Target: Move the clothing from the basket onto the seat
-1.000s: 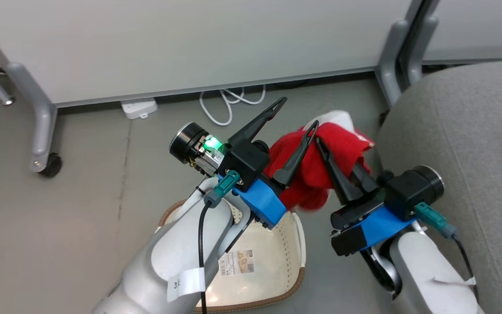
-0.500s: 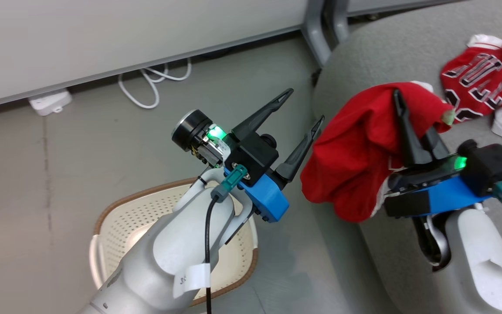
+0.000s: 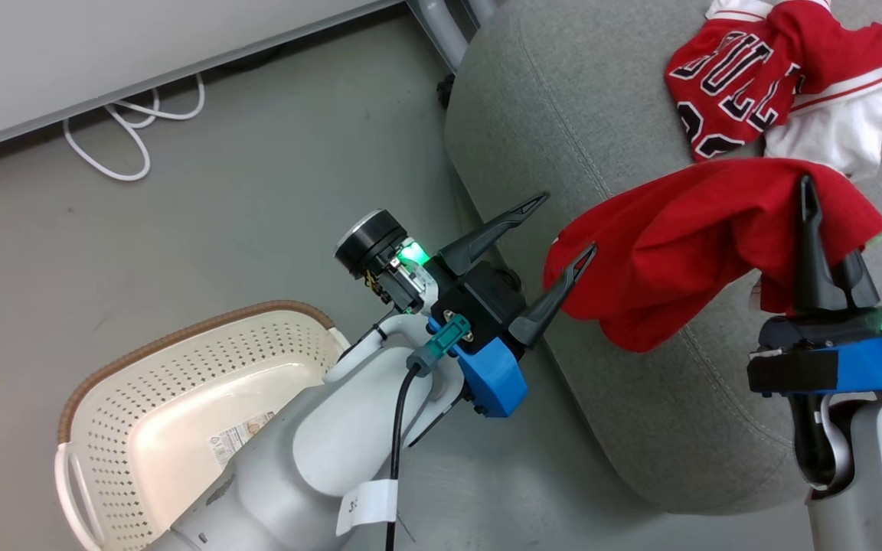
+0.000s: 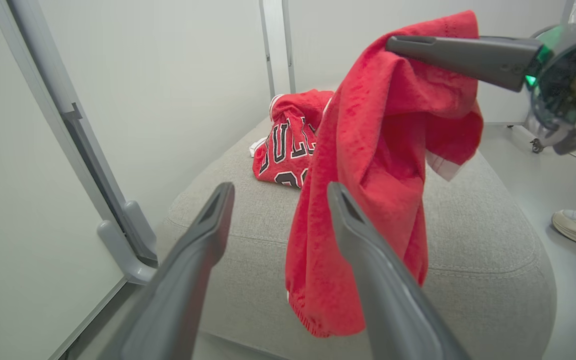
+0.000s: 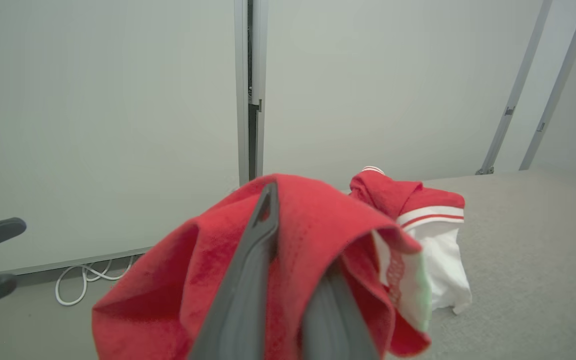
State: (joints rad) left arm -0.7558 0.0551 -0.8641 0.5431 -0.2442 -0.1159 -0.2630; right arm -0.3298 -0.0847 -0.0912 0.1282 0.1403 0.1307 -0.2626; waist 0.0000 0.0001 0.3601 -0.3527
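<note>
The right pincer (image 3: pixel 824 229) grips a plain red top (image 3: pixel 678 245) above the grey seat (image 3: pixel 563 115); the left pincer (image 3: pixel 568 223) gapes.

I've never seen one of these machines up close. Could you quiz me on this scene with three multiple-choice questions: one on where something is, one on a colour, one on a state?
1. Where does the lettered jersey lie?
A. on the floor
B. on the grey seat
C. hanging from a pincer

2. What colour is the plain top hanging from the right pincer?
A. red
B. blue
C. green

3. How is the left pincer?
A. shut on the jersey
B. shut on the plain top
C. open

Answers:
1 B, it rests crumpled on the seat's cushion.
2 A, the cloth draped over that pincer is red.
3 C, its jaws stand wide apart with nothing pinched between them.
</note>
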